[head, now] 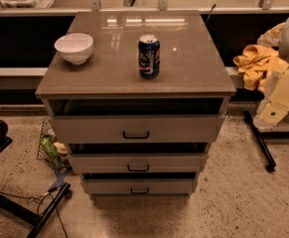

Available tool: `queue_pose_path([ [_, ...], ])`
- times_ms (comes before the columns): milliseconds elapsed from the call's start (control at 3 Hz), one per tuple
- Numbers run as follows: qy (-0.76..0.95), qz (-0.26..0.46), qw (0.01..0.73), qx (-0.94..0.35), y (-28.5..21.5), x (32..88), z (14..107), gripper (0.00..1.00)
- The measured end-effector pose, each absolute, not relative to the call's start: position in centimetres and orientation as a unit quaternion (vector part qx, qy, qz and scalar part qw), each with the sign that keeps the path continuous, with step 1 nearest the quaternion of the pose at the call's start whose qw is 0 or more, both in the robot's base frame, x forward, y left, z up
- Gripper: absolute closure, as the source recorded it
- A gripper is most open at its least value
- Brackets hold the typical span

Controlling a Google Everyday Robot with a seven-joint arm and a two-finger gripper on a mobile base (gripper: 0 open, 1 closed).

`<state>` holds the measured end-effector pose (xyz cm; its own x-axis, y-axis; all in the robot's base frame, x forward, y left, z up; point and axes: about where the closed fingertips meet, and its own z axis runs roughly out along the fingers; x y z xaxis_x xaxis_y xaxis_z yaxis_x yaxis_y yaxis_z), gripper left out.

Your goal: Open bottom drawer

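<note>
Drawers are stacked three high in a grey-beige cabinet (134, 133) that is seen from the front and above. The bottom drawer (139, 185) is found lowest, just above the speckled floor (233, 202), with a small black bar handle (139, 191) at the middle of its shallow front. A dark gap is shown above that front, so the drawer is seen slightly pulled out; the same is shown above the middle drawer (137, 162) and the top drawer (135, 129).

On the tabletop (193, 68) a white bowl (74, 47) is placed at 10 o'clock, and a blue soda can (149, 56) is stood upright near the centre, well apart from it.

The gripper (275, 103) is located at 3 o'clock from the cabinet, at the right edge of the view, apart from every drawer and beside a yellow cloth (255, 63). Whether it is clenched or released cannot be told. A wire basket (48, 148) is set on the floor at 9 o'clock from the cabinet.
</note>
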<state>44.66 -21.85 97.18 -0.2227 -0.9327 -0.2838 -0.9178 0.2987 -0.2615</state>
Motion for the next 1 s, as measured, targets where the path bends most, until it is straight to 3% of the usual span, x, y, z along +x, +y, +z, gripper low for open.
queue_pose_path([
  [1000, 0.732, 0.198, 0.37, -0.537, -17.8, 43.1, 76.9, 0.0],
])
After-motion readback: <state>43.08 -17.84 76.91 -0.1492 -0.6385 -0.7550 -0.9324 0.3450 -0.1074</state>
